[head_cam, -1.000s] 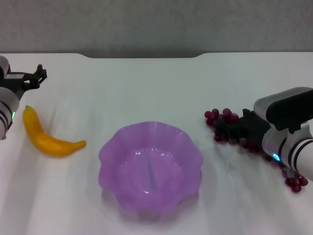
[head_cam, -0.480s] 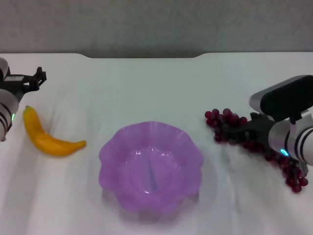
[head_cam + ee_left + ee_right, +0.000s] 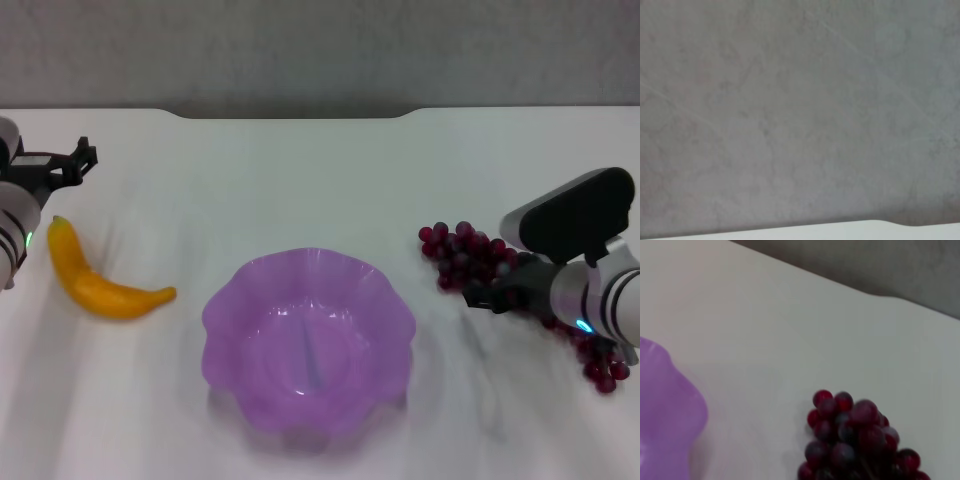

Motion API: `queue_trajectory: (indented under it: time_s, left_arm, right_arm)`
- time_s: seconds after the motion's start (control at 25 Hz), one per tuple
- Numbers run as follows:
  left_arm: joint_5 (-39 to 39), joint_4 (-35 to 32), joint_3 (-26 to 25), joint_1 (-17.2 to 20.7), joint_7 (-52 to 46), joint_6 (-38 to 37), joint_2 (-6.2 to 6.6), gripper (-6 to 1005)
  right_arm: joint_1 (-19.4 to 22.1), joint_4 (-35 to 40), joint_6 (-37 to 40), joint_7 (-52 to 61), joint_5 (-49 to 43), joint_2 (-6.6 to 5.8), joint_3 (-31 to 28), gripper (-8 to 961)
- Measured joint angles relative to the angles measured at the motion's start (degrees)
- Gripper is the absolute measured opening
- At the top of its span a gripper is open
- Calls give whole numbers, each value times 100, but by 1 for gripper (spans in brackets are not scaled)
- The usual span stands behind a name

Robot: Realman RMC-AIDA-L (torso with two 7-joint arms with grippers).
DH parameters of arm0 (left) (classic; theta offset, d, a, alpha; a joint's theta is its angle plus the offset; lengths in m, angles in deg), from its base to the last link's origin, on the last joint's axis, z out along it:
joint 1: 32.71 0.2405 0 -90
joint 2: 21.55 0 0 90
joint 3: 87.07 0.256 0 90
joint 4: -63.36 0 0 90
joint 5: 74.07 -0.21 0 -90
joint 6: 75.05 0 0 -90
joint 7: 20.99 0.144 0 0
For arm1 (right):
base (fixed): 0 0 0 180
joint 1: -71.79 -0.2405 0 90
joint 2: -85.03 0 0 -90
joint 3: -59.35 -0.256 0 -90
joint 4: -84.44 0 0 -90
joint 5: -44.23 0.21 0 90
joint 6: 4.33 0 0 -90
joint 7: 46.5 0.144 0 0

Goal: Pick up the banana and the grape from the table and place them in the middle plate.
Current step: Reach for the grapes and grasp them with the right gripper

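Observation:
The yellow-orange banana (image 3: pixel 100 283) lies on the white table (image 3: pixel 300 180) at the left. My left gripper (image 3: pixel 80 155) hangs just behind its far end, apart from it, fingers open and empty. The purple scalloped middle plate (image 3: pixel 225 310) stands at front centre with nothing in it; its rim (image 3: pixel 670 405) also shows in the right wrist view. The dark red grape (image 3: pixel 465 250) bunch lies on the table at the right and trails under my right arm. My right gripper (image 3: pixel 487 296) sits low over the bunch's near side. The bunch's end (image 3: pixel 852 440) shows close in the right wrist view.
A grey wall (image 3: pixel 320 50) runs behind the table's far edge. The left wrist view shows only that wall (image 3: pixel 800 110) and a thin strip of table edge (image 3: pixel 840 231). White tabletop separates the plate from each fruit.
My right arm has drawn back to the right and toward the front, uncovering more of the bunch's left end. The grapes, banana, plate and left arm have stayed put.

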Motion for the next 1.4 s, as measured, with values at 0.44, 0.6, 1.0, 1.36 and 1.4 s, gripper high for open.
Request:
queue_trajectory:
  time_s: [0.44, 0.6, 1.0, 1.36, 1.4]
  left_arm:
    - [21, -1, 0, 20, 0, -22, -16, 893]
    - [20, -1, 0, 4, 0, -10, -16, 893]
    - [-7, -1, 7, 14, 0, -23, -31, 893]
    - [-7, -7, 0, 29, 0, -14, -30, 893]
    - [-7, -5, 0, 29, 0, -13, -29, 893]
  right_arm:
    - [-49, -308, -24, -20, -39, -14, -250, 888]
    - [-94, -442, -11, -25, -41, -12, -244, 889]
    - [-256, -920, 246, -16, -41, 0, -232, 889]
    - [-356, -1309, 472, 10, -33, -6, -406, 882]
    - [-381, -1368, 499, 5, -33, -7, -421, 881]
